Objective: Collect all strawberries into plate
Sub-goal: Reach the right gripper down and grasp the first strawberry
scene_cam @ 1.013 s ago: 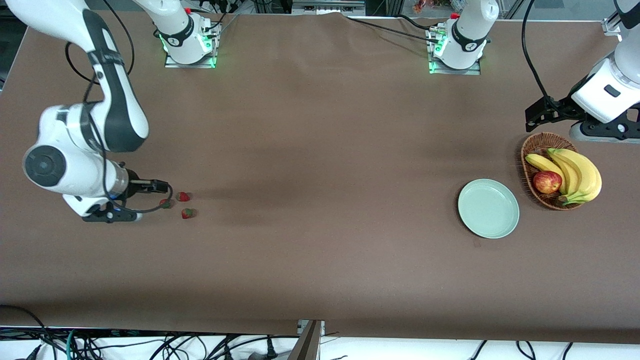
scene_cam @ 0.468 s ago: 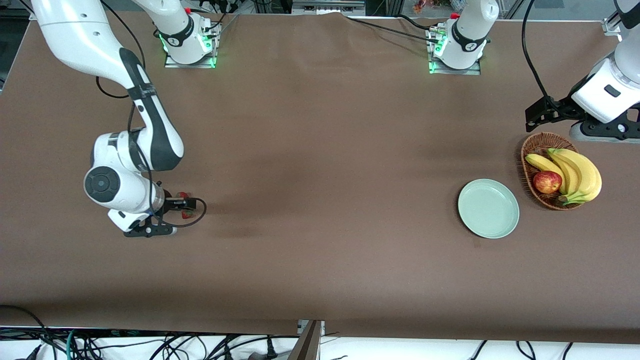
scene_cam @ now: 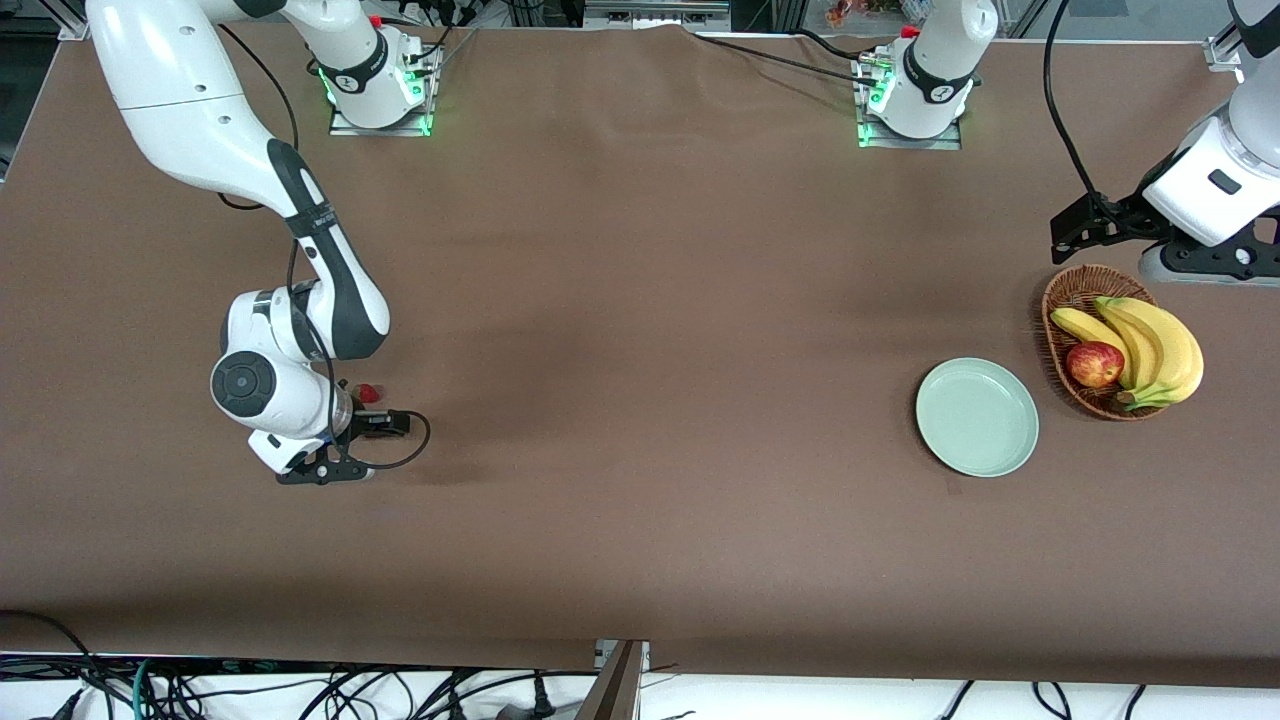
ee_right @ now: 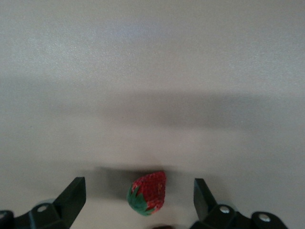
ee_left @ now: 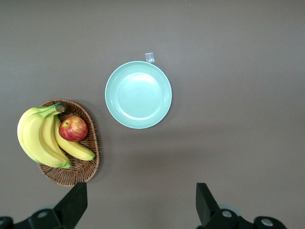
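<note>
Right tool (ee_right: 137,200) gapes over a strawberry (ee_right: 147,193); no writing is legible.

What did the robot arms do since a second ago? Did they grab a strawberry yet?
Not yet. The right arm swung toward the table's middle, so its tool now hangs open over the strawberries, straddling one and hiding most of them from the front. Nothing was grabbed. The left tool, plate and basket stayed put.

From here I count only one small red strawberry (scene_cam: 369,393) in the front view's centre-left; the right arm's white wrist (scene_cam: 285,385) covers whatever berries lie beneath it.
</note>
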Tool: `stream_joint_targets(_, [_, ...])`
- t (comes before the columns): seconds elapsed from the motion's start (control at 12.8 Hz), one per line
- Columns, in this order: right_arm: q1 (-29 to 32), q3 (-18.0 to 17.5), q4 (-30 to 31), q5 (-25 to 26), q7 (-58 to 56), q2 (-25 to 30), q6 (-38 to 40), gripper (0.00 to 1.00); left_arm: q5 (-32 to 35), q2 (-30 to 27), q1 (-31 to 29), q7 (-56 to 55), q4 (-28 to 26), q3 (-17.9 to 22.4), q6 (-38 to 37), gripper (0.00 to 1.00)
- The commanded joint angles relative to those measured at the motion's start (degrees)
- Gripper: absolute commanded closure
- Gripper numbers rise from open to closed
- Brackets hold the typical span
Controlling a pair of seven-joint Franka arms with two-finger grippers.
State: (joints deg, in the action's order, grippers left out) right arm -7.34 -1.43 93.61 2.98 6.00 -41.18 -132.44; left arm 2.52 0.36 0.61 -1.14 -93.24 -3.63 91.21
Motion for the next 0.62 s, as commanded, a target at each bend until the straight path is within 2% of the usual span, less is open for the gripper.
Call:
stream_joint_targets(0.0, [0.4, -0.24, -0.45, -0.16, -0.02, -0.48, -0.88, 0.02, -0.85, -0.8, -0.17, 0.18, -0.1, 0.12, -0.68, 0.0])
stream_joint_targets(0.08, [0.4, -0.24, -0.36, -0.16, -0.11, -0.48, -0.8, 0.08, -0.85, -0.71, -0.17, 0.18, -0.1, 0.12, -0.68, 0.0])
stream_joint_targets(0.39, [0.57, -0.24, 0.35, -0.16, -0.2, -0.48, -0.36, 0.55, -0.85, -0.71, -0.17, 0.18, -0.1, 0.12, -0.68, 0.0])
stream_joint_targets(0.47, [0.57, -0.24, 0.44, -0.16, -0.2, -0.48, -0.19, 0.6, -0.85, -0.8, -0.17, 0.18, -0.1, 0.12, -0.68, 0.0])
stream_joint_targets(0.55, [0.57, -0.24, 0.44, -0.16, -0.37, -0.48, -0.1, 0.72, -0.85, -0.8, -0.17, 0.18, -0.1, 0.12, -0.68, 0.0])
